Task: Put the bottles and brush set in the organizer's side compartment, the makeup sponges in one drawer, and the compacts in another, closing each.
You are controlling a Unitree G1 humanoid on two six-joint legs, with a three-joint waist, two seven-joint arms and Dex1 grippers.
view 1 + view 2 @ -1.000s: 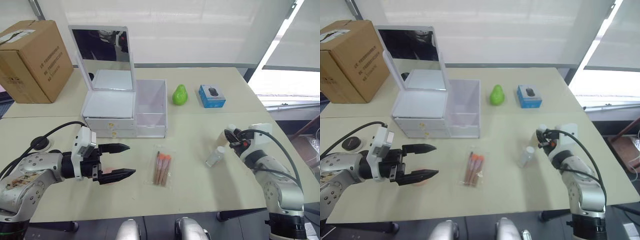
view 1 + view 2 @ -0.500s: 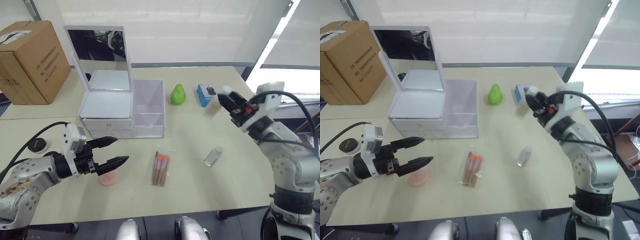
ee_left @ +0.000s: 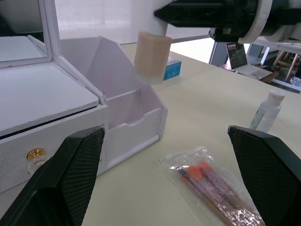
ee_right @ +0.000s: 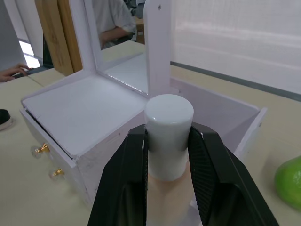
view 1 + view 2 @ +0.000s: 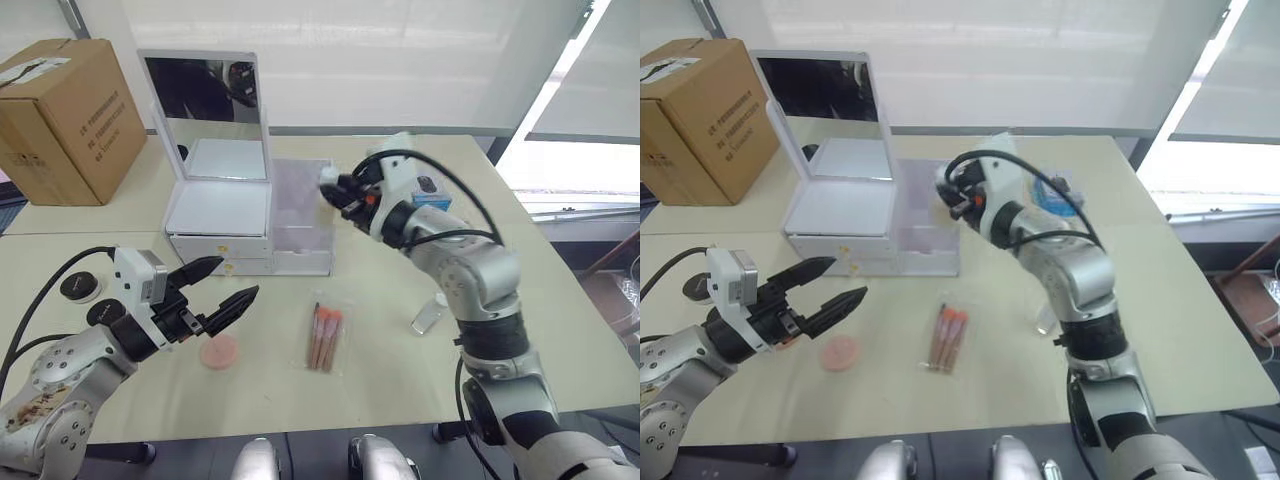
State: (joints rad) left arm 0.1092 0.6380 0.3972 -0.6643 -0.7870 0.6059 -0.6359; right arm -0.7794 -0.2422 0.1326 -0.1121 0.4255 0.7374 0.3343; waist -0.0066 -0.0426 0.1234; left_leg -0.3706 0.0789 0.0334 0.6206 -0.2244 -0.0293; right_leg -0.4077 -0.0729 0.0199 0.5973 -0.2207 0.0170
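A beige bottle (image 3: 152,56) with a white cap is clamped between the fingers of the right gripper (image 4: 168,155) and hangs above the open side compartment (image 5: 303,215) of the white organizer (image 5: 217,208), at centre frame in the head views. The organizer's mirror lid (image 5: 203,92) stands upright behind the flat top; two drawers with gold knobs (image 3: 35,154) face forward, and both look closed. The left gripper (image 5: 222,287), at lower left, has its two black fingers spread apart and empty, held above the table (image 5: 400,390) just in front of the drawers. A round pink sponge (image 5: 219,351) lies on the table just beside its lower finger. The packaged brush set (image 5: 324,337), with orange-tipped handles, lies at lower centre, in front of the compartment and apart from it. A second, clear bottle (image 5: 432,312) lies at centre right, partly hidden by the right arm. Two black compacts (image 5: 80,287) sit at the left edge beside the left arm's cable. A green pear-shaped object (image 4: 286,181) and a blue box (image 5: 433,197) lie behind the right arm. A cardboard box (image 5: 66,117) occupies the upper left corner.
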